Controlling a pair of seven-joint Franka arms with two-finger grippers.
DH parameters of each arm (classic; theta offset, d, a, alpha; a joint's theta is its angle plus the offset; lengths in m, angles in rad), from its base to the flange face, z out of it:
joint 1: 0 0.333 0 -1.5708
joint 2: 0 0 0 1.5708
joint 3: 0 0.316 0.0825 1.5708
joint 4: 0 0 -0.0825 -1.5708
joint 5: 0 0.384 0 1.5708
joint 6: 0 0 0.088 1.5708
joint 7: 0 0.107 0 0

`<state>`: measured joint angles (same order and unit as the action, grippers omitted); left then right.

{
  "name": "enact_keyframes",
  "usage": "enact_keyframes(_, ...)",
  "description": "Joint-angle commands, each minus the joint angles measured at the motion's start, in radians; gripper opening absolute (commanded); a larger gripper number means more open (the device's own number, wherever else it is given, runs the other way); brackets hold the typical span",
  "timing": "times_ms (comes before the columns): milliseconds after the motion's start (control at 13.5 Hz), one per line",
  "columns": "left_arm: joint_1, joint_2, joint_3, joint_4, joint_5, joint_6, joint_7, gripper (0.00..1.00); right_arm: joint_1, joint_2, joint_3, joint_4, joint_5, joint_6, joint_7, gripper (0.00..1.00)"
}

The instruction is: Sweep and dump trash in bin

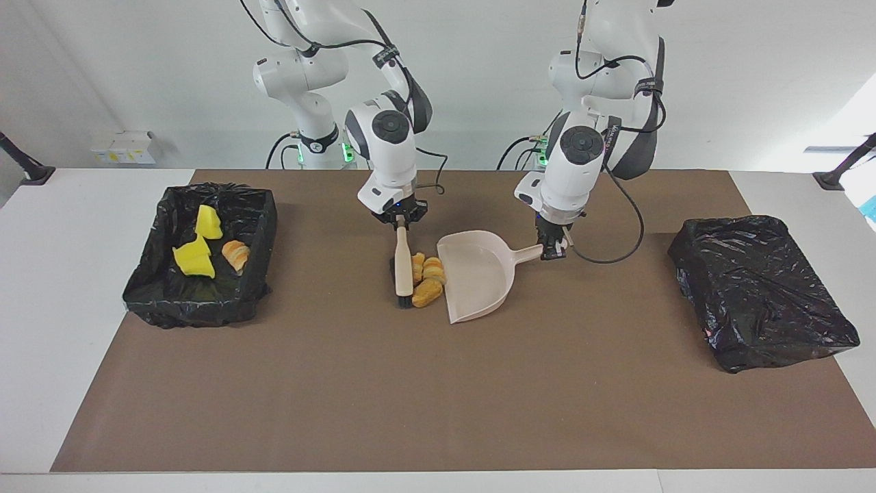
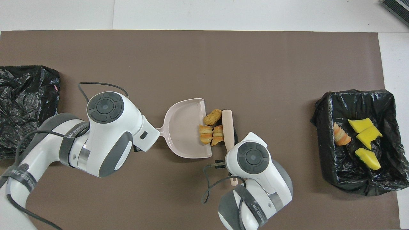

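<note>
Right gripper (image 1: 401,222) clamps the brush (image 1: 404,270), bristles against three bread lumps (image 1: 427,279) at the dustpan's (image 1: 479,274) mouth. Left gripper (image 1: 553,245) grips the dustpan handle; four pieces lie in the bin (image 1: 147,301).

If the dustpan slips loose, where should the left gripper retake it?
On the dustpan's short handle, coming from above on the left arm's side: it sticks out toward the left gripper, narrow enough to pinch, while the wide mouth faces the bread pieces.
</note>
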<state>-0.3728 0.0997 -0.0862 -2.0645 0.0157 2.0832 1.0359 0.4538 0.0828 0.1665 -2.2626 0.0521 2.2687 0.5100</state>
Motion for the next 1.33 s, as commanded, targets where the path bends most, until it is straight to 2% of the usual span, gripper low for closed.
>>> enact_keyframes(0,-0.029,-0.043,0.014,-0.048,-0.02,0.012,-0.007,0.0,0.037,0.084,0.005,0.112,0.073,0.006,0.004,0.0)
enact_keyframes(148,-0.014,-0.044,0.019,-0.054,-0.061,0.006,0.001,0.0,0.068,0.115,0.005,0.182,0.228,0.009,-0.011,0.0)
enact_keyframes(296,0.006,-0.043,0.02,-0.049,-0.072,-0.011,0.003,0.0,0.077,0.132,0.005,0.238,0.249,0.003,0.004,0.0)
enact_keyframes(518,0.06,-0.037,0.022,-0.043,-0.124,-0.011,0.004,0.0,0.075,0.08,-0.005,0.235,0.226,-0.084,0.015,0.0)
enact_keyframes(962,0.127,-0.035,0.023,-0.034,-0.2,0.0,0.013,0.0,0.028,-0.067,-0.008,0.236,0.002,-0.285,0.074,0.0)
enact_keyframes(1258,0.202,-0.06,0.023,-0.016,-0.2,-0.011,0.015,0.0,0.052,-0.116,0.005,0.18,0.017,-0.285,0.111,0.0)
